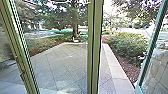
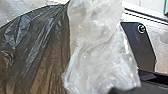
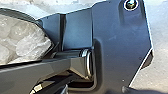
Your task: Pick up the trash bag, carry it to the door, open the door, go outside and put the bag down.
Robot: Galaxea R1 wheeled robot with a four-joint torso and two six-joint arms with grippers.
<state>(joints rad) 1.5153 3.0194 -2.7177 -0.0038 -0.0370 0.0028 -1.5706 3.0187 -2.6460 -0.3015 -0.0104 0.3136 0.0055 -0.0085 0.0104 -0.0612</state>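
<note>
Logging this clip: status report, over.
Grippers: grip unclear. Dark trash bag, translucent plastic against it, close in left wrist view. Green post upright ahead.

At twelve o'clock the post (image 1: 94, 50) was olive-green, at eleven the paving (image 1: 65, 65) grey with a diagonal grid. The bag (image 2: 32, 45) was black, the plastic (image 2: 100, 57) milky white.

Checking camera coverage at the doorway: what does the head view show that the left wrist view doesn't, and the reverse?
Head view adds: green door frame, tree, bushes.
Left wrist view adds: dark trash bag, crumpled clear plastic beside it, part of the robot's plate.
Both: pale ground; can't tell if it's the same stretch.
</note>
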